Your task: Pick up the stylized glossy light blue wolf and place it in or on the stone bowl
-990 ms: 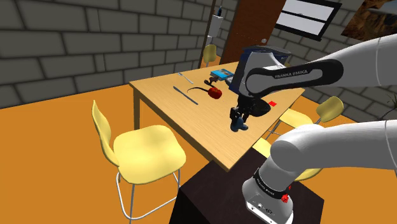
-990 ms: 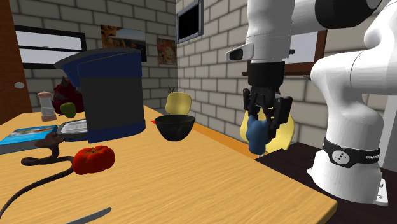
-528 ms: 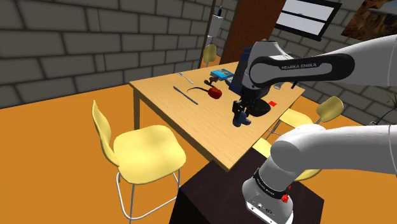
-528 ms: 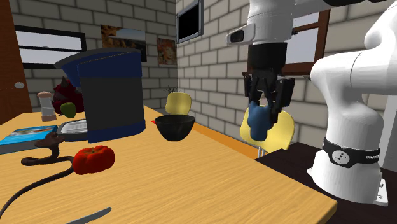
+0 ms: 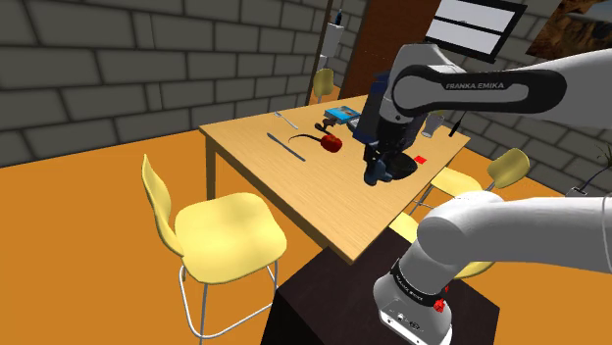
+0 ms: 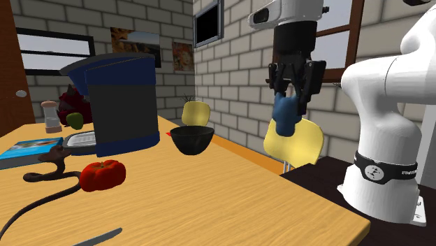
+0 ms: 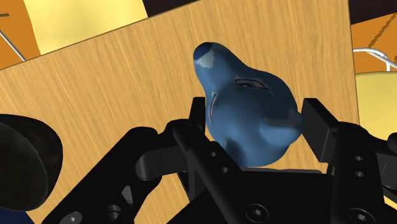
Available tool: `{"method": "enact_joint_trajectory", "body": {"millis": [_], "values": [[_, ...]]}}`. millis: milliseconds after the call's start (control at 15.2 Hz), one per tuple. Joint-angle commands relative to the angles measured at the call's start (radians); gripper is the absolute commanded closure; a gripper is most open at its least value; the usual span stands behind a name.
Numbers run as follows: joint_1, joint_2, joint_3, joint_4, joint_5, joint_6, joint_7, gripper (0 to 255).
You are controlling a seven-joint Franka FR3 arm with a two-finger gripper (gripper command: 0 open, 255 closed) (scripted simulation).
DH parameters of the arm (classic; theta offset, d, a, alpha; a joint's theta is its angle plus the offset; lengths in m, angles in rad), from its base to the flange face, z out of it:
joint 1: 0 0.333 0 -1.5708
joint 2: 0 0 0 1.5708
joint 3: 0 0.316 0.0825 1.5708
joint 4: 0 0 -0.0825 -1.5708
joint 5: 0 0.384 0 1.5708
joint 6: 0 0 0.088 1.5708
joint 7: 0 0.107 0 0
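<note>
The glossy blue wolf (image 6: pixel 284 120) hangs well above the wooden table (image 6: pixel 209 203), clasped between the black fingers of my gripper (image 6: pixel 291 103). In the wrist view the wolf (image 7: pixel 248 111) fills the gap between the two fingers (image 7: pixel 318 124), snout pointing away from the hand. The dark bowl (image 6: pixel 192 139) stands on the table beside the coffee machine, lower than the wolf and to the second exterior view's left of it. From the shoulder view the gripper (image 5: pixel 377 169) with the wolf (image 5: pixel 374 177) hovers just in front of the bowl (image 5: pixel 402 166). The bowl's rim (image 7: pixel 22 167) shows beside the hand.
A dark blue coffee machine (image 6: pixel 122 105) stands behind the bowl. A red tomato (image 6: pixel 103 174), a dark toy snake, a book (image 6: pixel 31 150) and a shaker (image 6: pixel 52 116) lie further along the table. Yellow chairs (image 5: pixel 216 225) stand around it.
The gripper has risen with the wolf in it. The bowl and other table items have not moved.
</note>
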State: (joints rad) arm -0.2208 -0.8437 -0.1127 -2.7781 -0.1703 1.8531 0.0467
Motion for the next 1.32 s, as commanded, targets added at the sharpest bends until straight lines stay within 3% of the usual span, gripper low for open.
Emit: {"method": "enact_joint_trajectory", "body": {"millis": [0,660,1254], "values": [[0.002,-0.008,0.004,0.012,0.004,-0.02,0.0,255],[-0.088,0.26,-0.208,0.213,-0.123,0.082,-0.222,255],[-0.099,0.549,-0.378,0.477,-0.099,0.139,-0.435,255]]}}
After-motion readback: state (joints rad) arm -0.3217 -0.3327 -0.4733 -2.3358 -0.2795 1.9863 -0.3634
